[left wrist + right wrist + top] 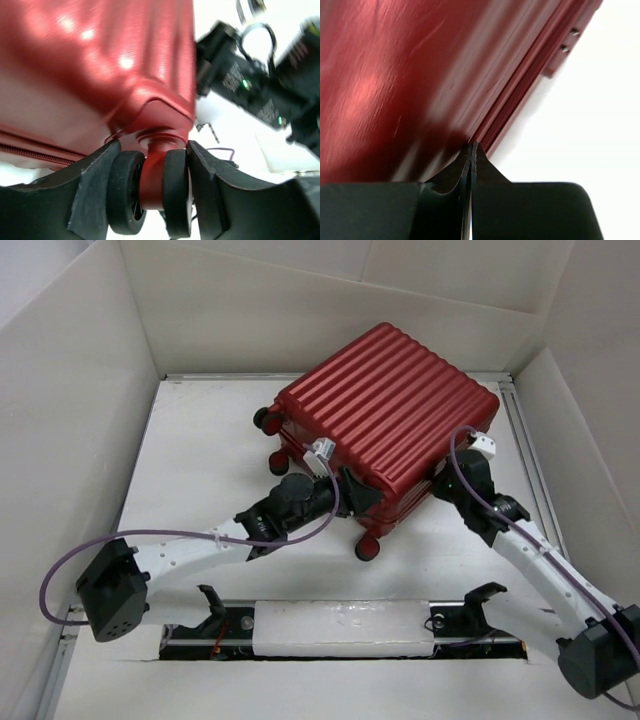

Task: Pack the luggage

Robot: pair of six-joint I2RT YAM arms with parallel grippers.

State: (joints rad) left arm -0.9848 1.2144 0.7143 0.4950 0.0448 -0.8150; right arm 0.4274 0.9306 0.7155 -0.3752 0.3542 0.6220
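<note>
Luggage point(390, 410) lies closed, dark red, shell ribbed and glossy

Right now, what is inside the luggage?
Nothing inside shows. The luggage lies closed; only its ribbed shell and wheels are visible. Any contents are covered by the shell.

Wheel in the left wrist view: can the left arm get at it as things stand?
Likely yes: the left gripper has a finger on each side of the wheel, with nothing in between.
</note>
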